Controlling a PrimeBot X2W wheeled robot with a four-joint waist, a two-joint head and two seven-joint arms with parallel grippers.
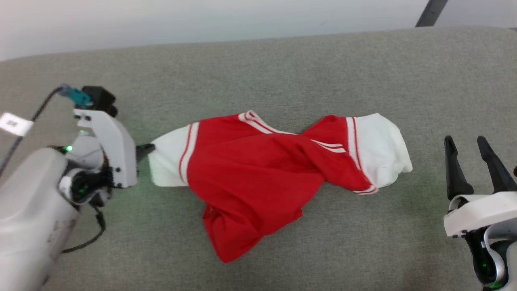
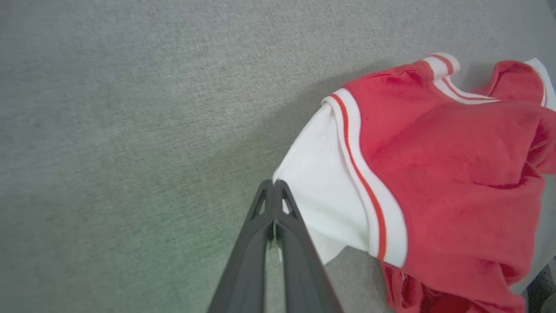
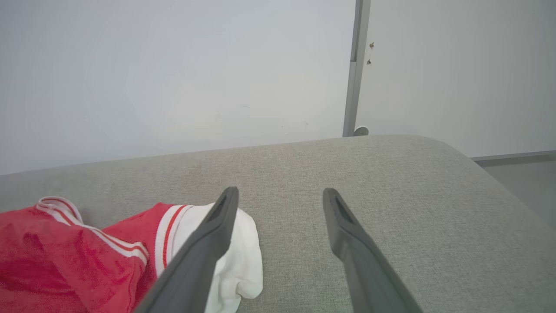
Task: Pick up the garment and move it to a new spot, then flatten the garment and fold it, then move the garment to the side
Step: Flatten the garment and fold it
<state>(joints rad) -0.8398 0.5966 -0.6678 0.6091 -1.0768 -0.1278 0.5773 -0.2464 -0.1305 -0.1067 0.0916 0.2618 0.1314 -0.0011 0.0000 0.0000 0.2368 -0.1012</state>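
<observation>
Cabling [image 1: 103, 227], dark and thin, loops off the pale left arm [image 1: 32, 218] at the far left of the head view. A small white paper tag [image 1: 14, 123] sits near it over the grey fabric-covered counter [image 1: 323, 72], and a teal plug [image 1: 74, 95] sits on top of the wrist.

The left hand [image 1: 146, 149] reaches in from that side with its 2 long dark fingers pressed tight together. In the left wrist view the left hand [image 2: 273, 182] meets the outer edge of a white sleeve [image 2: 321, 195], and a sliver of white cloth shows pinched between the fingers, so it is gripping that sleeve's edge. The counter [image 2: 130, 108] beside it is bare.

The garment [image 1: 250, 173], a red jersey-style shirt with white sleeves and red-and-white stripe trim, lies crumpled across the middle of the counter. Its 2 sleeves stretch out left and right. The red body is twisted near the centre and bunches toward the near edge, ending in a rumpled point. A striped band [image 1: 252, 117] stands up along the far side. The left wrist view shows the garment [image 2: 443, 165] lying in folds, with a red stripe running along the white band where the sleeve joins.

The right sleeve [image 1: 383, 149] is folded over on itself, resting on the counter.

The right hand [image 1: 464, 140] is further right, apart from that sleeve, with its fingers spread wide and nothing between them. In the right wrist view the right hand [image 3: 281, 191] points across the counter [image 3: 391, 182], with the garment [image 3: 65, 261] at the lower left. Behind is a white wall [image 3: 173, 65] with a grey upright post [image 3: 357, 65].
</observation>
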